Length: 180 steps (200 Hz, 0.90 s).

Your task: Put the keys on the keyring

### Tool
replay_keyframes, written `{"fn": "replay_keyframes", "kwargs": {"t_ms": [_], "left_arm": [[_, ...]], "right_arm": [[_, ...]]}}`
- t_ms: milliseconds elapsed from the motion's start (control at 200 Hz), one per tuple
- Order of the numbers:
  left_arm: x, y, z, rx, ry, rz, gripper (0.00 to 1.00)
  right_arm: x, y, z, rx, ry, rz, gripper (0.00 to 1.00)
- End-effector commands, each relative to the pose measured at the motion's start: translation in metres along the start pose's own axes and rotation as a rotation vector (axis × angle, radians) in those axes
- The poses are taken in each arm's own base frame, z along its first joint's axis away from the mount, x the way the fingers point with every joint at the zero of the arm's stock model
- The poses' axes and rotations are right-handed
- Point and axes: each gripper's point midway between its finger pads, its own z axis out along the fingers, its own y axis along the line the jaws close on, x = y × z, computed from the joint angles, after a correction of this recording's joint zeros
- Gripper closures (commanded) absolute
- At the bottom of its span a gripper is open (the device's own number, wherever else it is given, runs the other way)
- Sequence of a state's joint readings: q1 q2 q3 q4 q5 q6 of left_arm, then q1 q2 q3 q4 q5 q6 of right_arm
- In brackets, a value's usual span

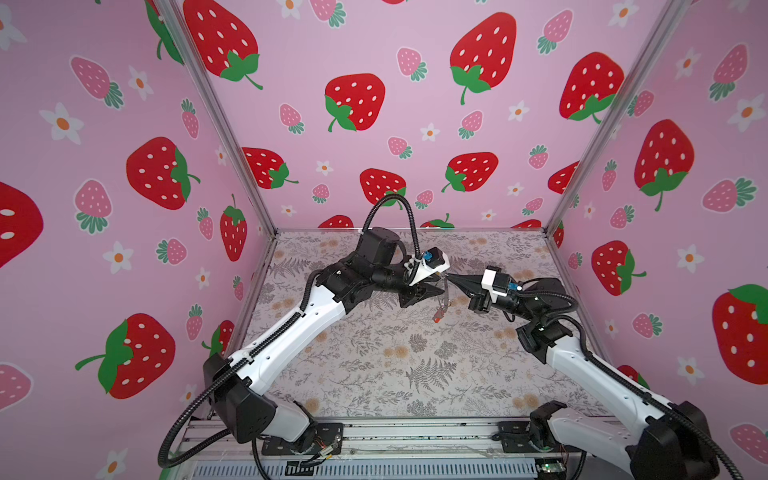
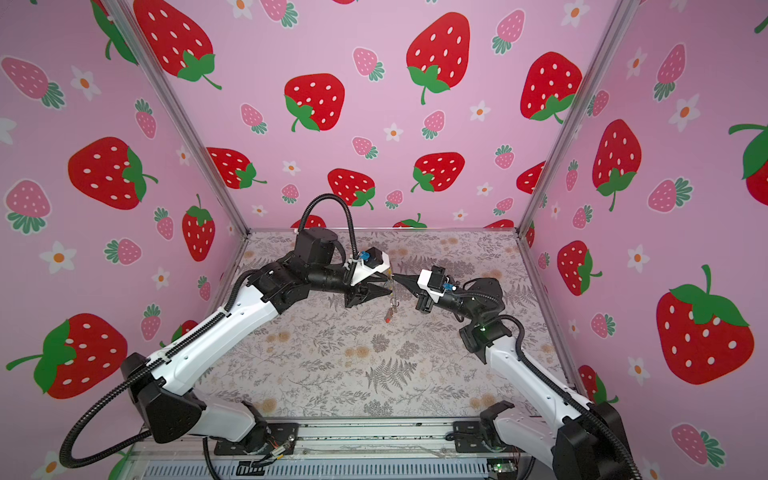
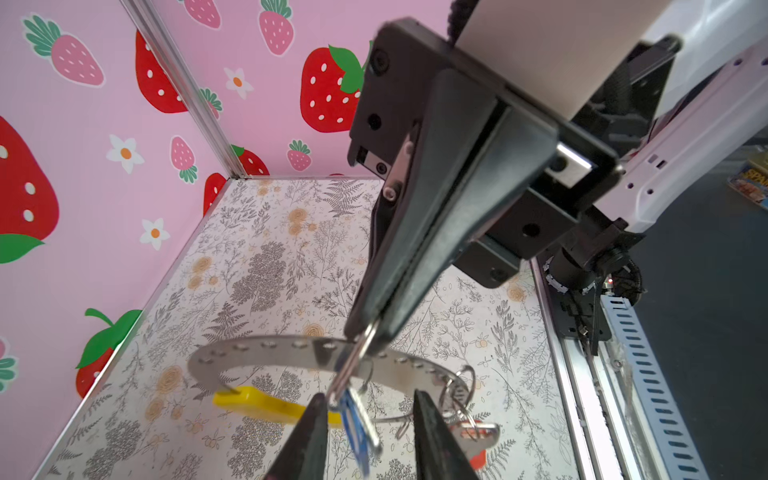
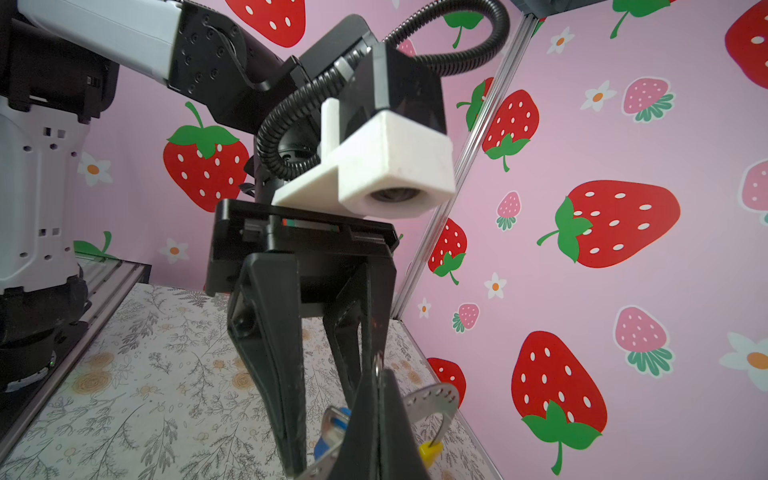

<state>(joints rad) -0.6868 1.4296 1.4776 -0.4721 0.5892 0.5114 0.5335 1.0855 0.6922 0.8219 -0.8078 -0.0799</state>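
My left arm reaches in from the left of both top views to the middle of the floral tabletop (image 1: pixel 374 365). My left end effector (image 3: pixel 369 395) is open. In the left wrist view its two black fingers (image 3: pixel 309 440) stand apart, and the blue-tagged key (image 3: pixel 357 424) hangs in the gap between them, nearer one finger. I cannot tell whether it touches that finger.

Just in front of those fingers the keyring (image 3: pixel 257 353) is held up in the air. It is a flat grey perforated band curving round, with its yellow section (image 3: pixel 257 405) on the side away from my right arm. A bright metal strip runs from the band down to the blue tag, but I cannot make out whether that key is threaded on. At the band's other end the red-tagged key (image 3: pixel 478 432) dangles from small wire rings. In a top view it is the lowest piece of the bunch (image 1: pixel 437 319).

My right end effector (image 3: pixel 368 332) comes in from the right, its jaws closed, with the tips pinched on the keyring's band. It sits nearly tip to tip with my left one.
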Motion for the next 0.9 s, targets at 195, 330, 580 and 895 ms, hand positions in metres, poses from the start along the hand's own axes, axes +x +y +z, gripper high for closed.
{"fn": "replay_keyframes", "kwargs": {"t_ms": [195,330,580,895], "left_arm": [[-0.020,0.007,-0.027,-0.106,-0.062,0.117,0.64],[-0.027,0.008,-0.023,-0.078,-0.083,0.124,0.67],[-0.030,0.011,-0.015,-0.052,-0.096,0.123,0.68],[-0.036,0.005,-0.018,-0.026,-0.130,0.134,0.74]], "right_arm": [[-0.002,0.001,-0.002,-0.004,-0.014,-0.019,1.00],[-0.003,0.003,-0.001,-0.019,-0.018,-0.013,1.00],[-0.004,0.005,0.000,-0.037,-0.022,-0.006,1.00],[0.001,0.005,0.001,-0.043,-0.013,-0.002,1.00]]}}
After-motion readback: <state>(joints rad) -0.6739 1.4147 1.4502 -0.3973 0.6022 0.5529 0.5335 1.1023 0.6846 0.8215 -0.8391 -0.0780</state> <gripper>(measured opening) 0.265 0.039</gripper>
